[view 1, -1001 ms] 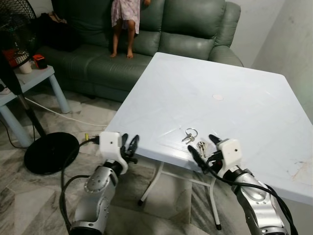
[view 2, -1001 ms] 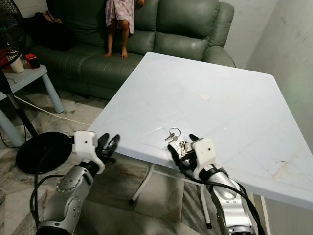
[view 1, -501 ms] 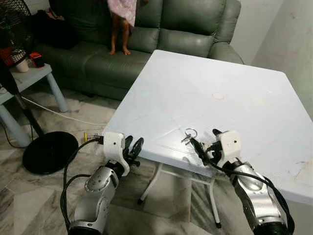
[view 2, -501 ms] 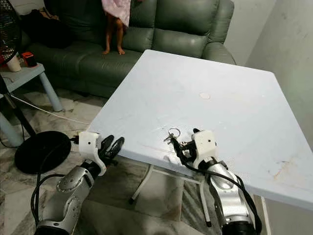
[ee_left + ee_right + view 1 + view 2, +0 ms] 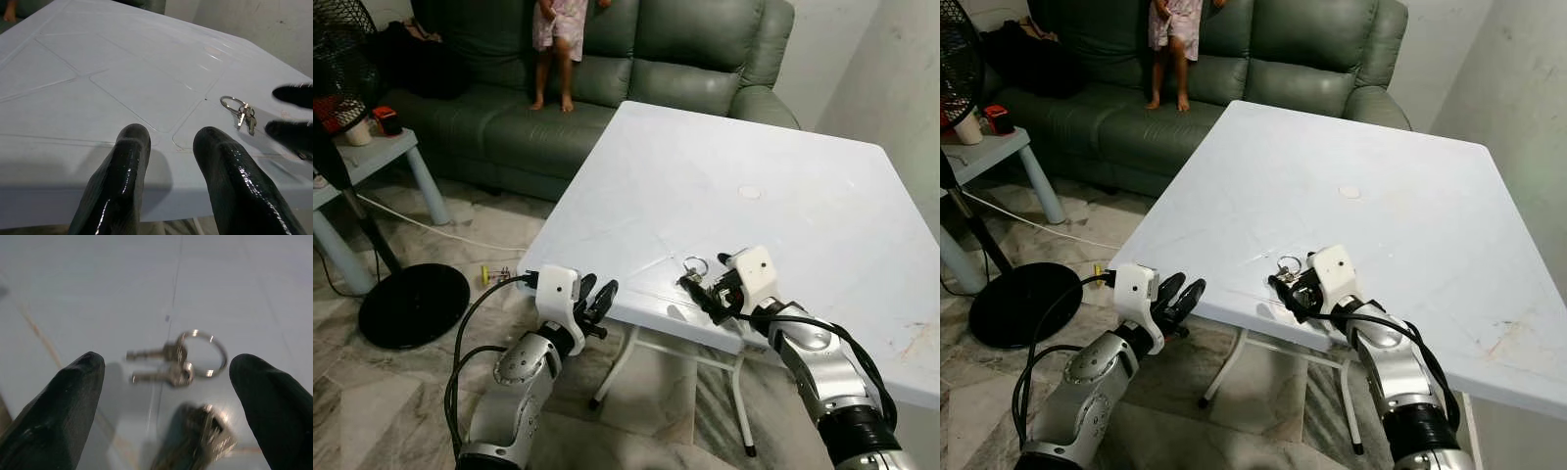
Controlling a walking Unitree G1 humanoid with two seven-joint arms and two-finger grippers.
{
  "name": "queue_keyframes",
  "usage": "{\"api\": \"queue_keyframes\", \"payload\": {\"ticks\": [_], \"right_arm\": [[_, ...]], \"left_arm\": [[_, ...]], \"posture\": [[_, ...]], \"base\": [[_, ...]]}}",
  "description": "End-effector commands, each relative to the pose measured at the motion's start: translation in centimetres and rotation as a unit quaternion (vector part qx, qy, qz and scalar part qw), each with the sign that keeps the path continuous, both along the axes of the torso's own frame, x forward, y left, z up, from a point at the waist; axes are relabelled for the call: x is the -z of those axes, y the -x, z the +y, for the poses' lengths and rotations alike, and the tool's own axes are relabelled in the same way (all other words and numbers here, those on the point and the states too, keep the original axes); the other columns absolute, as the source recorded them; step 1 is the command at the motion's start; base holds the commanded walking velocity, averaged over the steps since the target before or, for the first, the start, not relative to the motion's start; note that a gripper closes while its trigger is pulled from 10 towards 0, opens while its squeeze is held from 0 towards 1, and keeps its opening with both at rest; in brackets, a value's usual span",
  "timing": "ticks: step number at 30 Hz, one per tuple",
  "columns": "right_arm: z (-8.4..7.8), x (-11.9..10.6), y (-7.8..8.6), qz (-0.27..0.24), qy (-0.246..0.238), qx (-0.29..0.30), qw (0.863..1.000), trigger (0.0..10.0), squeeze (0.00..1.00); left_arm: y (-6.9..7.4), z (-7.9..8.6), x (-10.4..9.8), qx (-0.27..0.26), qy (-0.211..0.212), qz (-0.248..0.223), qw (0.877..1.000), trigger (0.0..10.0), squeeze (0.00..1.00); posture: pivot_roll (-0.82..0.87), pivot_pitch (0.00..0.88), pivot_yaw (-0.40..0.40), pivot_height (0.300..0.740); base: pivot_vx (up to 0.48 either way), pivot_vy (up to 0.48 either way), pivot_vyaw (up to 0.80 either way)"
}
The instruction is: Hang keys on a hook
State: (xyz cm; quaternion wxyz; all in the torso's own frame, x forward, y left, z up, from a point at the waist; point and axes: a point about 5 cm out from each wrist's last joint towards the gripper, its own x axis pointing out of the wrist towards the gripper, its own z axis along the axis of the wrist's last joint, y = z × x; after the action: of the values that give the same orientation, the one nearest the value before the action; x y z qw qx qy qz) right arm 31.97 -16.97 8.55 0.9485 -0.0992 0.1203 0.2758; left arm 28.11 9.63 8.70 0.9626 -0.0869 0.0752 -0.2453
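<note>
Left gripper (image 5: 603, 299): seen at lower centre-left of the left eye view, held just above the near edge of the desk; its jaws stand a little apart and nothing is held.
Right gripper (image 5: 702, 291): placed at lower centre of the same view, over the near edge of the desk; the jaws are spread wide, one finger (image 5: 58, 406) on each side of the keys, and nothing is clasped yet.
Keys (image 5: 182, 363): found lying flat on the desk, ring and two keys together, between the right fingers and just in front of them; a second blurred metal bunch (image 5: 208, 438) is seen nearer the wrist camera, and whether it is joined to the ring cannot be told.
Desk (image 5: 724, 176): white, taking up the centre and right of the frame.
Sofa (image 5: 685, 69): green, across the top of the frame, with a person (image 5: 556, 44) standing on it at upper left.
Hook: none can be made out.
Progress: judged early; the keys are not yet gripped or lifted, and grasping, carrying and hanging are all left.
</note>
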Motion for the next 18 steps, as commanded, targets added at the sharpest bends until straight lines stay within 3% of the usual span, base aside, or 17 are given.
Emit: {"api": "queue_keyframes", "payload": {"ticks": [1, 9, 10, 11, 12, 13, 18], "right_arm": [[-0.3, -0.1, -0.3, 0.011, 0.012, -0.007, 1.0, 10.0, 0.0], [-0.8, 0.0, -0.5, 0.023, 0.0, 0.007, 1.0, 10.0, 0.0], [-1.0, 0.0, -0.6, 0.028, -0.01, 0.014, 0.999, 7.1, 0.0], [-1.0, 0.0, -0.6, 0.027, -0.008, 0.017, 0.999, 7.2, 0.0], [-1.1, -0.1, -0.6, 0.027, -0.007, 0.019, 0.999, 1.4, 0.0], [-1.2, -0.1, -0.7, 0.026, -0.007, 0.021, 0.999, 0.0, 0.0], [-1.6, -0.3, -0.9, 0.018, -0.002, 0.035, 0.999, 0.0, 0.0]], "left_arm": [[0.0, -0.3, -0.4, 0.008, -0.006, -0.007, 1.0, 10.0, 0.0], [0.1, -0.4, -0.4, 0.007, -0.003, -0.005, 1.0, 10.0, 0.0], [0.1, -0.4, -0.4, 0.006, -0.004, -0.005, 1.0, 10.0, 0.0], [0.1, -0.4, -0.4, 0.006, -0.003, -0.005, 1.0, 10.0, 0.0], [0.1, -0.4, -0.4, 0.006, -0.003, -0.004, 1.0, 10.0, 0.0], [0.1, -0.4, -0.4, 0.006, -0.003, -0.005, 1.0, 10.0, 0.0], [0.1, -0.4, -0.4, 0.005, -0.003, -0.006, 1.0, 10.0, 0.0]], "posture": [[0.17, 0.0, -0.09, 0.736], [0.17, 0.0, -0.095, 0.736], [0.17, 0.0, -0.095, 0.736], [0.17, 0.0, -0.095, 0.736], [0.17, 0.0, -0.095, 0.736], [0.17, 0.0, -0.095, 0.736], [0.17, 0.0, -0.095, 0.736]], "base": [[0.0, 0.0, 0.0], [0.0, 0.0, 0.0], [0.0, 0.0, 0.0], [0.0, 0.0, 0.0], [0.0, 0.0, 0.0], [0.0, 0.0, 0.0], [0.0, 0.0, 0.0]]}}
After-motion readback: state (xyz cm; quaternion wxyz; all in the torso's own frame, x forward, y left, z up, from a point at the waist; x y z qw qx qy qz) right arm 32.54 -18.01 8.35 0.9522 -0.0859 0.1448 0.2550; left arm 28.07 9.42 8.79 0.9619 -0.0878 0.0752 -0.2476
